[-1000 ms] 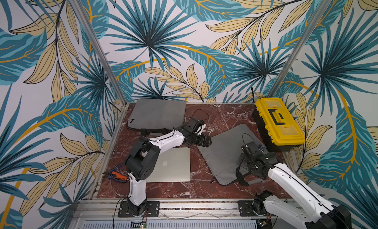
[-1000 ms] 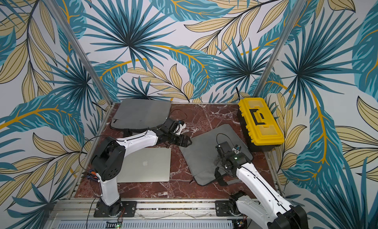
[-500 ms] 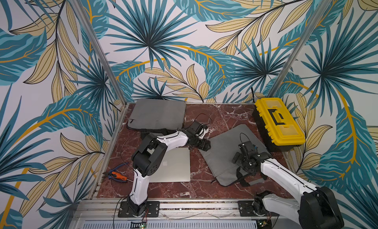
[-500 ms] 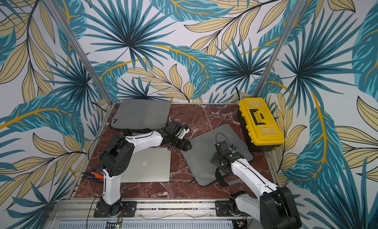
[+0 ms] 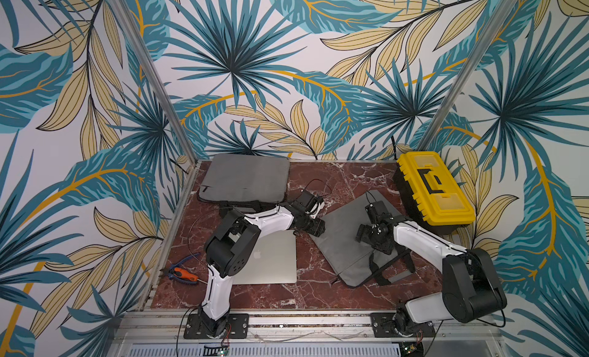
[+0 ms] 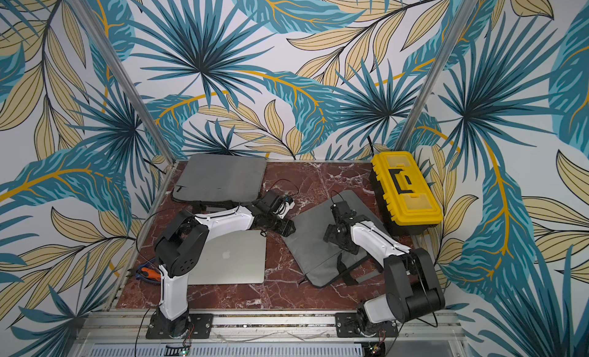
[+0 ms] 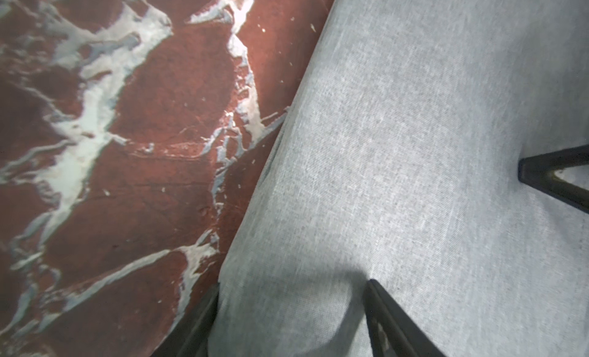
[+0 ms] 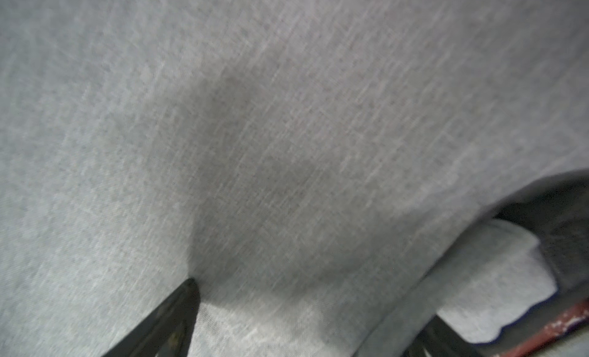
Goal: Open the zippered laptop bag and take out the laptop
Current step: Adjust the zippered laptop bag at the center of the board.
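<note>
L gripper (image 7: 293,283) jaws part-open astride edge of grey fabric zip laptop bag (image 5: 341,244); R gripper (image 8: 310,304) wide, on top. Risk: fabric slips pinch, bag skids.

The table (image 5: 334,180) has a dark red marble top with white veins, and it shows in both top views (image 6: 312,177). Five things lie directly on it. A grey bag (image 5: 245,177) lies flat in the far left corner. Nearer the front on the left lies a closed silver laptop (image 5: 271,259), flat, with its logo up. A second grey bag (image 5: 344,240) lies right of the middle, turned at an angle to the table edges, and its black straps (image 5: 389,269) spread on the marble toward the front. A yellow toolbox (image 5: 433,186) stands along the right side, closed. Pliers (image 5: 181,272) with orange and blue handles lie near the left edge, beside the laptop
</note>
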